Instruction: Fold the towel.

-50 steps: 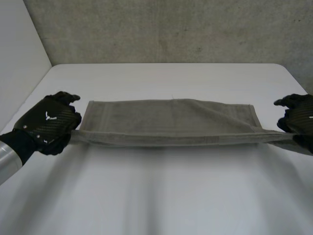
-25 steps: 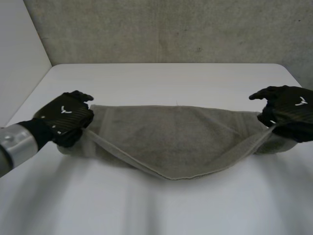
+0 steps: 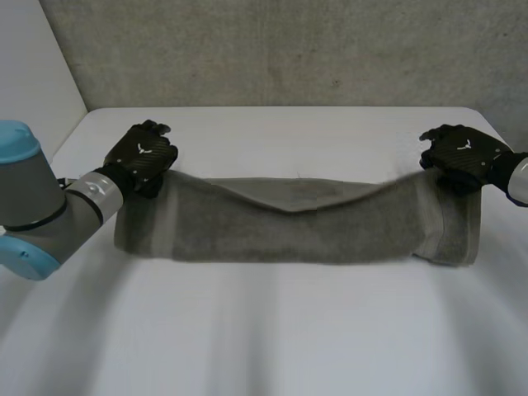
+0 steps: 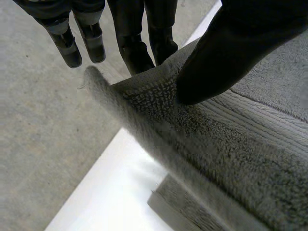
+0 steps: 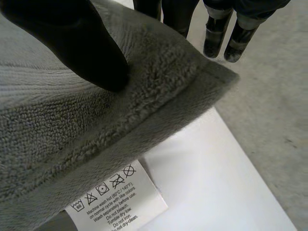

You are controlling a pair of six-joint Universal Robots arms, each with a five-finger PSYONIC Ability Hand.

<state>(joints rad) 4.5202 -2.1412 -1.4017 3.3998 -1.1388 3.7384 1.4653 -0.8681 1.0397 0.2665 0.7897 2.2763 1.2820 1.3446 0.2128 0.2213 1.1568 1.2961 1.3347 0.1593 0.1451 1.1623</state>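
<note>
A grey towel (image 3: 297, 227) lies across the middle of the white table (image 3: 272, 330), its lifted near edge carried over towards the far edge and sagging in the middle. My left hand (image 3: 142, 156) pinches the towel's left corner, thumb (image 4: 226, 43) pressed on the cloth (image 4: 231, 144) against the fingers (image 4: 134, 43). My right hand (image 3: 462, 155) pinches the right corner the same way, thumb (image 5: 72, 43) on top of the cloth (image 5: 96, 110). A white care label (image 5: 113, 197) hangs under that corner.
The table's far edge (image 3: 280, 108) meets a grey concrete wall (image 3: 280, 49). My left arm (image 3: 41, 206) with its light-blue cap reaches in over the table's left side. Bare tabletop spreads in front of the towel.
Both hands have carried the towel's near edge away from me over the rest of the cloth, towards the far edge. The held edge has gone from taut to sagging.
</note>
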